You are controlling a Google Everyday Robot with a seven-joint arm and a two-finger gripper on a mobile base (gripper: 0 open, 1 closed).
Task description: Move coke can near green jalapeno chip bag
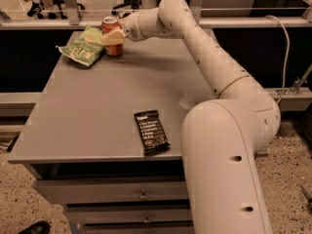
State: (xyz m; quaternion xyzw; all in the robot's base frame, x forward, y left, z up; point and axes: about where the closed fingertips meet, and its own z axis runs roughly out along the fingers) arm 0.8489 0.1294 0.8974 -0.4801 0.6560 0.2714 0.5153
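The coke can [110, 25] is red-orange with a silver top. It stands upright at the far left of the grey table [97, 106], right beside the green jalapeno chip bag [84, 46]. The bag lies flat and crinkled to the can's left, almost touching it. My gripper [113, 37] reaches in from the right at the end of the white arm [195, 38]. It is opening at the can, and one pale finger [114, 36] crosses the can's front. The can's base is at table level.
A flat black snack bar wrapper [151, 131] lies near the table's front edge, close to the arm's large white base link [224, 169]. Drawers [141, 194] sit below the tabletop. A rail and a cable run behind the table.
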